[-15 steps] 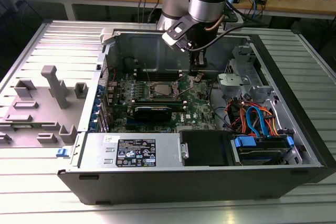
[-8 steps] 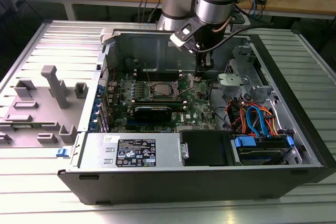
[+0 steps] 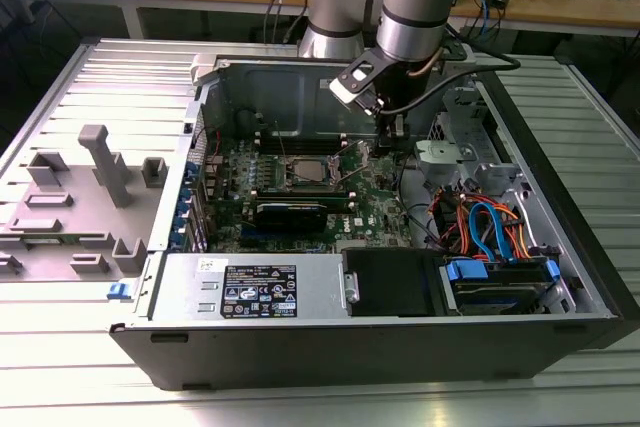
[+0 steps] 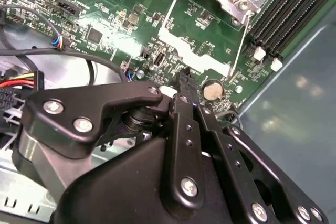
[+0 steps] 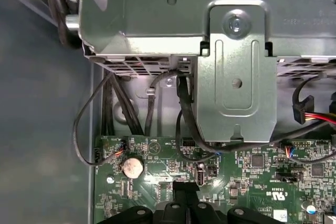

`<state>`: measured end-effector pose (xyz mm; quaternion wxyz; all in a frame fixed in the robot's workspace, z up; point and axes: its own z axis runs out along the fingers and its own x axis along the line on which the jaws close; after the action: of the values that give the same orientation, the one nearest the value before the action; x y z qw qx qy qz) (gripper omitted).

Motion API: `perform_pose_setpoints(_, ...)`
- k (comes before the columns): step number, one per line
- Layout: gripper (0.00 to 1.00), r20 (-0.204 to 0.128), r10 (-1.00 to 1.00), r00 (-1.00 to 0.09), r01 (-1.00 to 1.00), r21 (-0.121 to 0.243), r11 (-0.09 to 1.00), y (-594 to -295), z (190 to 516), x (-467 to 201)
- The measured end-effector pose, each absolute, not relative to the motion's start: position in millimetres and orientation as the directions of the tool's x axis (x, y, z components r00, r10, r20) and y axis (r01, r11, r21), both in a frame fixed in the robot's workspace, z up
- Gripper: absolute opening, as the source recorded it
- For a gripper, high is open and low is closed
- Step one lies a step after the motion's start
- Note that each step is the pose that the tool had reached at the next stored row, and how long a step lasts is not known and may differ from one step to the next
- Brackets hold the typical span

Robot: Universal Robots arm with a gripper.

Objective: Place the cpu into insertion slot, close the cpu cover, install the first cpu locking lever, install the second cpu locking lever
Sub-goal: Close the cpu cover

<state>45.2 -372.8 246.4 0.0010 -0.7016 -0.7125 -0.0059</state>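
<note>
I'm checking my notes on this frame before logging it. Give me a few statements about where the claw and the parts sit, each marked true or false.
1. The claw hangs over the green board, close to the coin battery. True.
2. In the exterior view, the insertion slot lies to the right of the claw. False: it lies to the claw's left.
3. The computer case is closed up. False: its side is open and the board is exposed.
4. Blue cables run to the drive at the exterior view's right. True.
5. The grey plastic fixture sits inside the case. False: it lies outside, at the exterior view's left.
</note>
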Motion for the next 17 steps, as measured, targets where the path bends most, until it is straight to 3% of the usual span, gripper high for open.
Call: perform_pose_setpoints(17, 0.11, 0.010, 1.000, -0.020, 1.000, 0.007, 0.020, -373, 246, 33)
